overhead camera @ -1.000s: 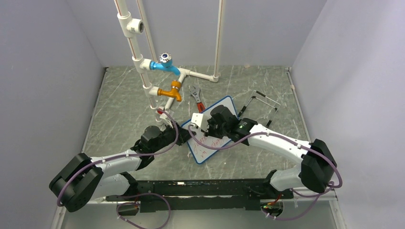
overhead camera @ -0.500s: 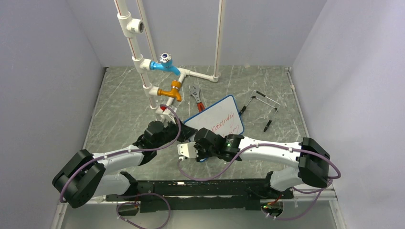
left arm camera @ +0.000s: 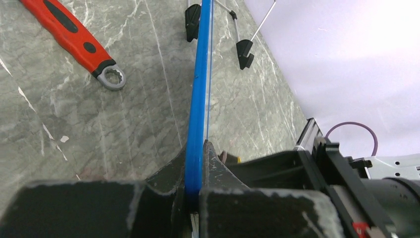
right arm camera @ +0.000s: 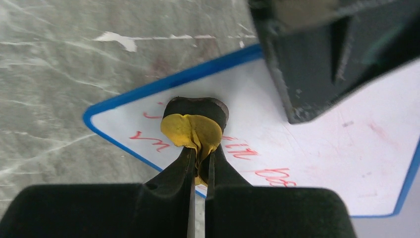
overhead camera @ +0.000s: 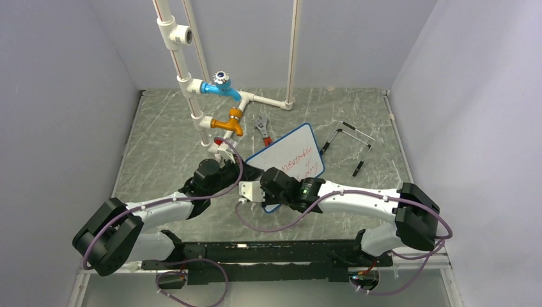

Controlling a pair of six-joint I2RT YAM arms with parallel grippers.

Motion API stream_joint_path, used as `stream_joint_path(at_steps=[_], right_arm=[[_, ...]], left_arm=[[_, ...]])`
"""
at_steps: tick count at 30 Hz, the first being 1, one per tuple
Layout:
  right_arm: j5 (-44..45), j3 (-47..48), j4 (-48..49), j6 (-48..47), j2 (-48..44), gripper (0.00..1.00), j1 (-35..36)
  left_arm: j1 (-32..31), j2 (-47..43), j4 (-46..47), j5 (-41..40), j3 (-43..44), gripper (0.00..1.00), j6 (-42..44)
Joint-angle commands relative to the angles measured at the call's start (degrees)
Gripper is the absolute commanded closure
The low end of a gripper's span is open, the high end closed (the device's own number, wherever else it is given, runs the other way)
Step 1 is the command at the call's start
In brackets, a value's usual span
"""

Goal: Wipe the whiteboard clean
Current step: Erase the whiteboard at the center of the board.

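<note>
The whiteboard [overhead camera: 291,155], white with a blue frame and red handwriting, is held tilted at mid-table. My left gripper [overhead camera: 245,173] is shut on its left edge; the left wrist view shows the blue frame [left arm camera: 199,99] pinched between the jaws of the left gripper [left arm camera: 198,166]. My right gripper [overhead camera: 267,193] hovers at the board's near-left corner. In the right wrist view the right gripper [right arm camera: 200,148] is shut on a crumpled yellow cloth [right arm camera: 190,130], backed by a black pad, over the whiteboard's [right arm camera: 322,148] red lines.
A white pipe rig with a blue valve [overhead camera: 220,86] and an orange valve [overhead camera: 229,123] stands at the back left. A red-handled wrench [overhead camera: 262,131] lies behind the board, seen close as the wrench [left arm camera: 74,39]. A thin metal stand [overhead camera: 350,142] lies to the right.
The left gripper has shifted the board toward the back. The right gripper swept from the board's middle down to its near-left corner, then edged slightly back.
</note>
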Motion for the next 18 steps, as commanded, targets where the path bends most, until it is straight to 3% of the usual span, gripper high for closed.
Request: stream_joint_path(at_steps=[1, 9, 18], right_arm=[[8.42, 0.16, 6.61, 1.31, -0.53, 1.0, -4.33], [-4.53, -1.21, -2.82, -5.11, 0.9, 1.0, 0.52], [-3.37, -1.06, -3.17, -5.66, 2.3, 1.0, 1.95]], left_arm=[[-1.44, -0.46, -5.72, 5.99, 0.19, 1.0, -1.07], [-1.16, 0.35, -5.75, 7.4, 1.4, 1.0, -0.57], [-0.01, 0.67, -6.5, 10.13, 2.06, 1.0, 0.25]])
